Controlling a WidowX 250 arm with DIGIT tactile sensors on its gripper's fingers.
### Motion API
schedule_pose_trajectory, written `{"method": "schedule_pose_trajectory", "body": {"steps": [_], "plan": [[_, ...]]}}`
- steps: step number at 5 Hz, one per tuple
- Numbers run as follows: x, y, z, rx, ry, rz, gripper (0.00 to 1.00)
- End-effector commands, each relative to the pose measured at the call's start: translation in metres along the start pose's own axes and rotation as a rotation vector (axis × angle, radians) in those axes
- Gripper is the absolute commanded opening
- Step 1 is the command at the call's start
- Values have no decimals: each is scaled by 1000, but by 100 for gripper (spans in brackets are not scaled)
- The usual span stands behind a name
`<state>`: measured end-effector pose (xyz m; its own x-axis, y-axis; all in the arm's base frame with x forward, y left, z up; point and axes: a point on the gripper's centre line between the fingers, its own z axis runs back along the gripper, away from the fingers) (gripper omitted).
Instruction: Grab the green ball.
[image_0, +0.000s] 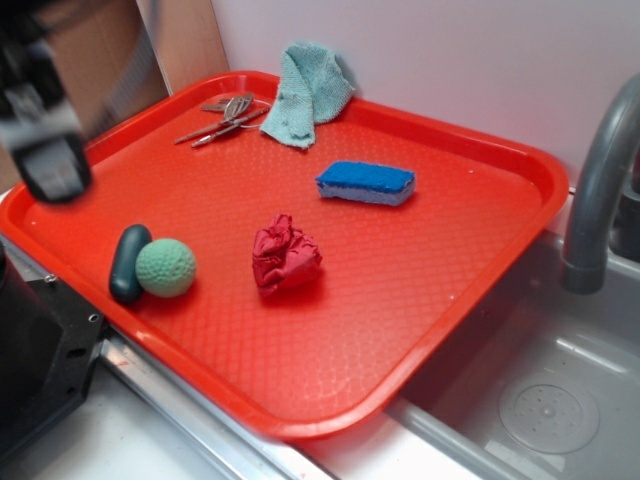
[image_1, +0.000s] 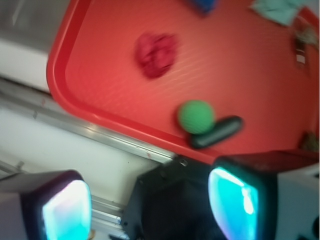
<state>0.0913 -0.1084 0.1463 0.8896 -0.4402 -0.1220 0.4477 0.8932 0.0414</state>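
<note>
Colours on the red tray

The tray (image_0: 440, 260) was bright red with a fine dimpled weave; the green ball (image_0: 166, 267) pale mint and dimpled; the pebble (image_0: 127, 262) dark teal; the cloth wad (image_0: 285, 256) crimson; the sponge (image_0: 366, 183) blue; the knitted cloth (image_0: 305, 92) light teal.

The gripper (image_1: 155, 205) has two chunky black fingers (image_1: 250, 195) with rounded corners, each faced with a glossy pad glowing cyan-teal. Behind them sits a blurred black-and-grey housing.
</note>
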Motion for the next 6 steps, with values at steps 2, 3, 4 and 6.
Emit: {"method": "schedule_pose_trajectory", "body": {"steps": [2,3,4,6], "plan": [[-13,42,-37,26,-242,-109,100],[-8,67,-66,9,-285,-150,100],[12,73,-85,-8,-217,-192,100],[23,54,-120,-49,-80,-249,100]]}}
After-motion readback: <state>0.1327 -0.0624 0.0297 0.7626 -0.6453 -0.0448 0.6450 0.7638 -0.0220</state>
